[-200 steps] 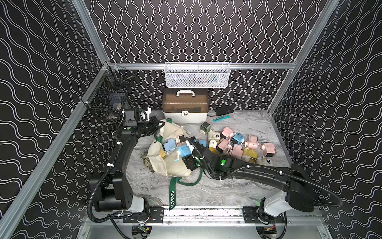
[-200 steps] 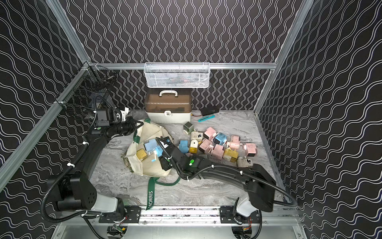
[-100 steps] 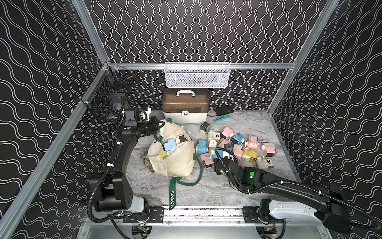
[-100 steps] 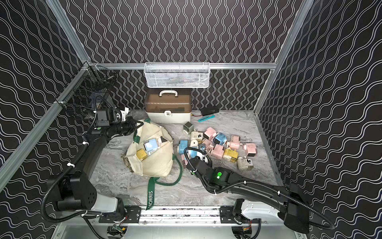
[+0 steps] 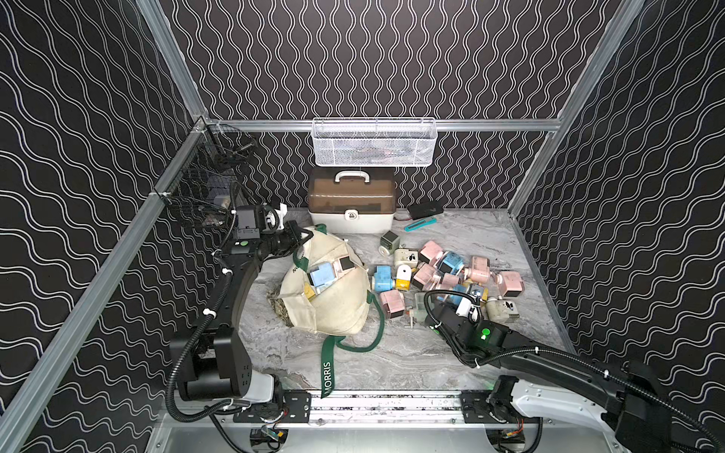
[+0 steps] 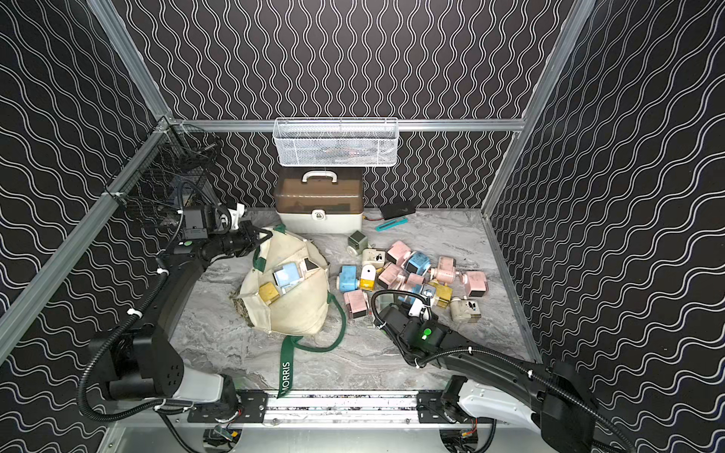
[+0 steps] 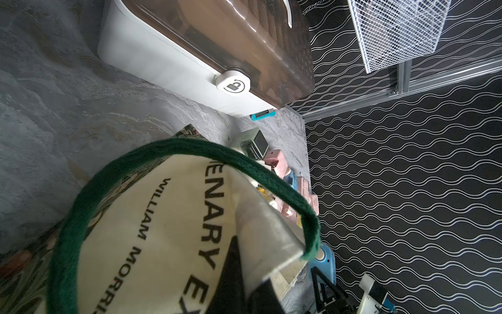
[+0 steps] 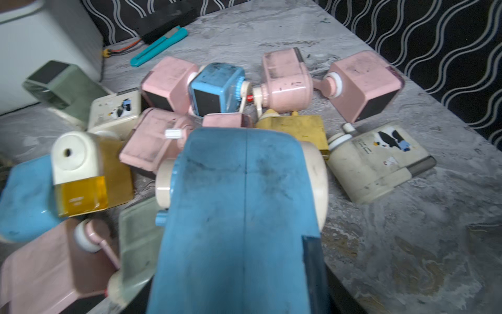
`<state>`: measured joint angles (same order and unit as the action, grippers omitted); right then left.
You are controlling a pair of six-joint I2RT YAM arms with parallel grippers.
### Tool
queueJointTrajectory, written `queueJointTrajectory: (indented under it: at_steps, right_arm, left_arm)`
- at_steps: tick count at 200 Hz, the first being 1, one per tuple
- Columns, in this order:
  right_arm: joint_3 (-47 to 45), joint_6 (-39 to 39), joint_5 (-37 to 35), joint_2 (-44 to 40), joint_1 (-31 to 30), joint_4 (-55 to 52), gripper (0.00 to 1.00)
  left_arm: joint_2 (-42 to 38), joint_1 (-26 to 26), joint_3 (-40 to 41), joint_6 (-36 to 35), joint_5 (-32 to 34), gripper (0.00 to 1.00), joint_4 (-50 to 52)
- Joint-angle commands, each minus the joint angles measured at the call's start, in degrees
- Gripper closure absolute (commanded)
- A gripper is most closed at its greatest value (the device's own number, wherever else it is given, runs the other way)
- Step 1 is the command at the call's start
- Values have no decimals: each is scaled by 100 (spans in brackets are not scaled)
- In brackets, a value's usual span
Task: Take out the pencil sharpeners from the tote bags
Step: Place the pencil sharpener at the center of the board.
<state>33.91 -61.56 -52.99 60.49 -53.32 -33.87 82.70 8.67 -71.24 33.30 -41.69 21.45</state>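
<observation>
On the grey marbled tabletop [image 5: 392, 361], closed in by black wave-patterned walls [image 5: 392, 59], the right gripper [image 5: 451, 304] is clamped around a light blue sharpener [image 8: 239, 204], which is held at the near edge of the pile of sharpeners [image 5: 463, 270]. To do this step well, the sharpener should be lowered onto a free spot beside the pile — not on top of it — before the jaws are released. Farther off, the tote bag [image 5: 333, 310] lies slumped on the table, its top edge pinched by the clenched left gripper [image 5: 299, 240]; blue and yellow sharpeners [image 5: 321, 276] are seen in its mouth.
</observation>
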Motion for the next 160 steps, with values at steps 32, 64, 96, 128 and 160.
queueJointTrajectory:
  at_steps: [32, 64, 96, 128, 160]
  right_arm:
    - [-110, 3, 247, 723, 393, 756, 41]
    - [-163, 387, 724, 1212, 610, 1420, 41]
    - [-60, 577, 942, 1792, 773, 1719, 40]
    - [-69, 668, 1127, 2219, 922, 2026, 37]
    - [-47, 770, 1263, 2334, 969, 2145, 25]
  left_arm:
    - [-7, 5, -19, 23, -85, 100, -292]
    - [-5, 8, -30, 14, -73, 100, -282]
    - [0, 8, -27, 8, -73, 100, -274]
    - [-1, 9, -17, 19, -78, 100, -286]
    - [-8, 3, -22, 6, -81, 100, -273]
